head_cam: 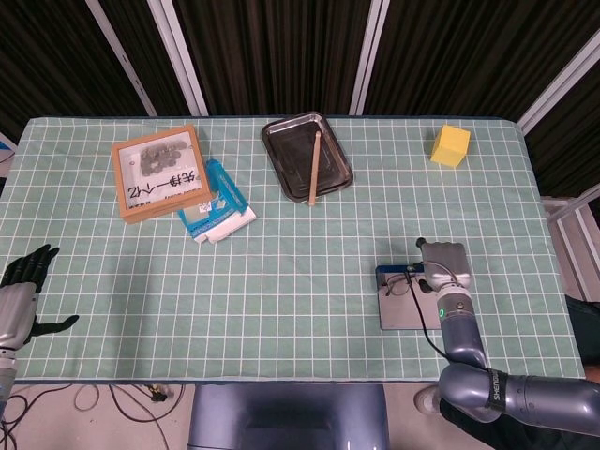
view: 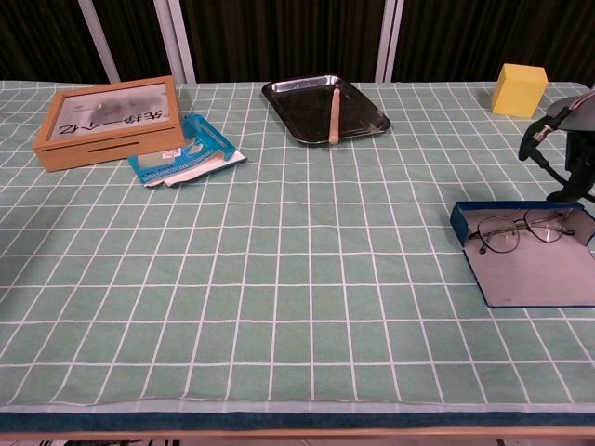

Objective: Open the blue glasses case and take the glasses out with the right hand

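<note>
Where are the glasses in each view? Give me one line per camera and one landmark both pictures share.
Head view: the glasses lie at lower right, in the open blue glasses case, just left of the right hand.
Chest view: the glasses lie at right of centre, at the far end of the open case.
Shared landmark: the yellow block, beyond the case near the table's far right corner.

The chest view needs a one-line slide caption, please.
Blue glasses case lies open, glasses inside, right hand above.
</note>
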Available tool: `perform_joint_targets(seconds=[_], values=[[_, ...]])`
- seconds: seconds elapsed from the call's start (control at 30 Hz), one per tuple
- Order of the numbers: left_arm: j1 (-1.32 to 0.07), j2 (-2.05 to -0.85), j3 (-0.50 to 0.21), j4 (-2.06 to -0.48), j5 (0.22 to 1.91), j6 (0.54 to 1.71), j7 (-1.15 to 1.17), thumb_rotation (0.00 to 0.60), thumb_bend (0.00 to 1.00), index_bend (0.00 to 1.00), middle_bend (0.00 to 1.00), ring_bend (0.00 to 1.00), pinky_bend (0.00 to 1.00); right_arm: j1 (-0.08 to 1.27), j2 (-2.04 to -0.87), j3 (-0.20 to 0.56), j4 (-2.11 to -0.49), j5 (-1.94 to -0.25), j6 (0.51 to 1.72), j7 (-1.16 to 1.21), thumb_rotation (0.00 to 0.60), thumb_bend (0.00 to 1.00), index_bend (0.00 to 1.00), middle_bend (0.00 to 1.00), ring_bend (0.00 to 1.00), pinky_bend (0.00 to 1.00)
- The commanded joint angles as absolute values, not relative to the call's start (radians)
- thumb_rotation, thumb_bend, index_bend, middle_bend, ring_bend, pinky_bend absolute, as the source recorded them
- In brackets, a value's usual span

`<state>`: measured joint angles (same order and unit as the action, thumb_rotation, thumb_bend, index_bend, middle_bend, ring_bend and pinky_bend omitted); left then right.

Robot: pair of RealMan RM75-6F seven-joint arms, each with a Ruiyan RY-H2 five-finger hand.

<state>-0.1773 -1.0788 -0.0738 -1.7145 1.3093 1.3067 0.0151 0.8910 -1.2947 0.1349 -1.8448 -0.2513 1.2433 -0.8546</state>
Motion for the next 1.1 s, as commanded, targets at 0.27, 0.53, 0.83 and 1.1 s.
perform_joint_targets(seconds=[0.27,0.53,0.83,1.1], values=[[-0.164,-1.134,-0.076,-1.613,1.440,1.418,-0.056,0.600,0.07,0.00,0.00,0.00,0.00,0.870,-1.353,0.155,-1.766,-0.262,1.215,-0.801,0.600,0.35,0.25,0.97,1.00,1.00],[-0.164,-1.139,-0.076,-1.606,1.438,1.416,-0.057,0.600,0.07,0.00,0.00,0.00,0.00,0.868,-1.392,0.174,-1.707,-0.254,1.193,-0.785,0.600,0.39,0.33,0.97,1.00,1.00],[-0.164,-1.140,-0.078,-1.608,1.433,1.414,-0.054,0.600,0.07,0.00,0.00,0.00,0.00,0.864,-1.408,0.183,-1.659,-0.222,1.169,-0.790,0.600,0.40,0.36,0.97,1.00,1.00],[-0.164,-1.139,-0.079,-1.612,1.427,1.409,-0.054,0.600,0.07,0.00,0.00,0.00,0.00,0.857,-1.415,0.185,-1.639,-0.206,1.158,-0.793,0.600,0.41,0.37,0.97,1.00,1.00]])
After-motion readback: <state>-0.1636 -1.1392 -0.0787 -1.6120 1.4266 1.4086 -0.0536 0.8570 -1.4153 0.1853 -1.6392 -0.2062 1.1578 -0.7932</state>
